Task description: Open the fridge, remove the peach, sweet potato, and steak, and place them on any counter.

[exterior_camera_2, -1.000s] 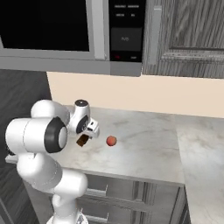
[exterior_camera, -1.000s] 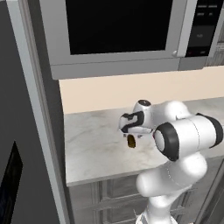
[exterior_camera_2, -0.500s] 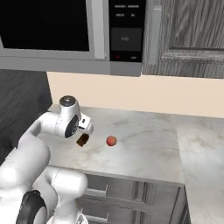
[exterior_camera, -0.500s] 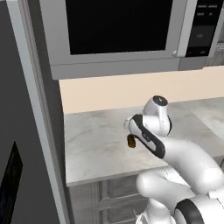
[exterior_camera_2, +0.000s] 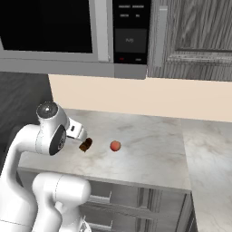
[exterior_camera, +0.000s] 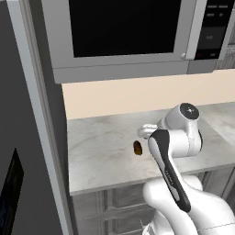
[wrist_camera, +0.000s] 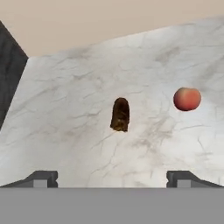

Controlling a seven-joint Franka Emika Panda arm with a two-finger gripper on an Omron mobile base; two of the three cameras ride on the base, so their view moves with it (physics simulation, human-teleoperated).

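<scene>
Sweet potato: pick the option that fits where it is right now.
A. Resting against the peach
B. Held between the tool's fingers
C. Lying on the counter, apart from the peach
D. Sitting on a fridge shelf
C. The sweet potato lies on the marbled counter with bare stone between it and the peach; the tool stands open, its tips clear of it.

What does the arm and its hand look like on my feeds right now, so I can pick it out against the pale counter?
The arm is glossy white with rounded, bulbous segments, a black stripe along one link and dark grey circular joint caps. The hand ends in two small dark grey, blocky finger tips. No cables are visible.
</scene>
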